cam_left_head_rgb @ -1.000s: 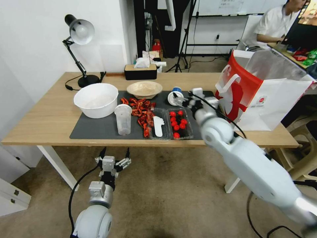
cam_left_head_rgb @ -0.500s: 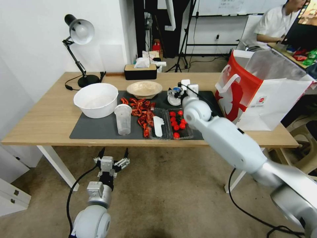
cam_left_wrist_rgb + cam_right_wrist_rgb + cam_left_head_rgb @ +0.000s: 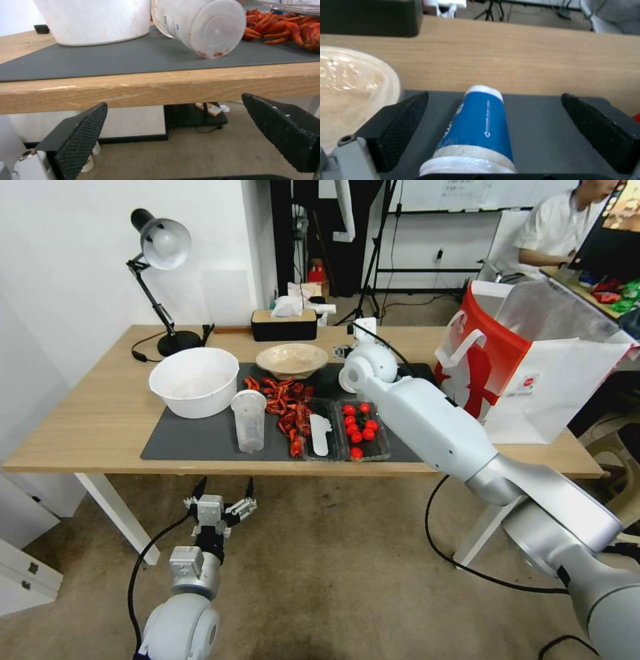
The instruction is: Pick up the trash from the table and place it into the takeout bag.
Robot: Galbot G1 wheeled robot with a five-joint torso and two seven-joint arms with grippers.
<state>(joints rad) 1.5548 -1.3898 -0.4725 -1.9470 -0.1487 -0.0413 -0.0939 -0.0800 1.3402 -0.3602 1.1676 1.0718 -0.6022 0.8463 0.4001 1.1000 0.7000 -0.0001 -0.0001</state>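
Note:
A blue cup (image 3: 476, 125) with white ends lies on its side on the dark grey mat (image 3: 536, 135). My right gripper (image 3: 494, 97) is open and straddles it, one finger on each side, neither touching. In the head view my right arm (image 3: 427, 420) reaches across the table and hides that cup. The shallow beige bowl (image 3: 291, 360) sits just beside it, and a clear plastic cup (image 3: 249, 420) lies on its side near the mat's front. The white and red takeout bag (image 3: 527, 373) stands open at the table's right end. My left gripper (image 3: 225, 492) hangs open below the table's front edge (image 3: 160, 87).
A large white bowl (image 3: 193, 380), a pile of red crayfish shells (image 3: 287, 403) and a clear tray of cherry tomatoes (image 3: 360, 430) share the mat. A black tissue box (image 3: 283, 323) and a desk lamp (image 3: 160, 247) stand at the back.
My right arm has swung left and farther over the table, so its wrist now covers the blue cup in the head view. The left arm has shifted slightly.

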